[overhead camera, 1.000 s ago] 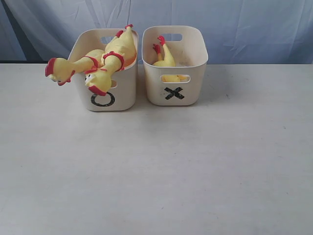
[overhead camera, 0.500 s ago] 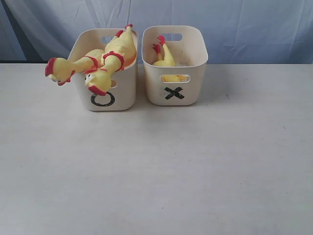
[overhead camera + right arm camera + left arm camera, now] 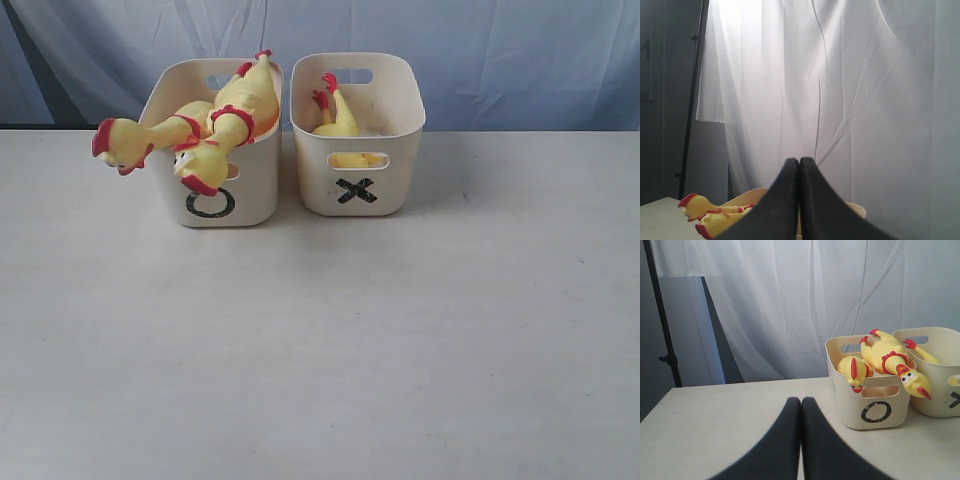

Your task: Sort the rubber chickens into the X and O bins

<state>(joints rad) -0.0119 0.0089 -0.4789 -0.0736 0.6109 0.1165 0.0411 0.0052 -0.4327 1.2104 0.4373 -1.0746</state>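
Nearest me, the left claw [image 3: 801,401] was pinched shut on nothing, and so was the right claw [image 3: 799,161]; neither touched anything. Past them ran the bare surface [image 3: 320,350]. At its far side stood the O bin [image 3: 255,195] and, just beside it, the X bin [image 3: 390,190]. Two long chickens [image 3: 245,95] lay in the O bin, heads and necks drooping over its front rim. A short piece [image 3: 338,120] sat inside the X bin, red end up; I could make out only that one. I judged them light, hollow and squashy, so a hard pinch would fold them and the smooth skin might slide. I would have taken a long one at the narrow neck by its red band, expecting the body to flop.
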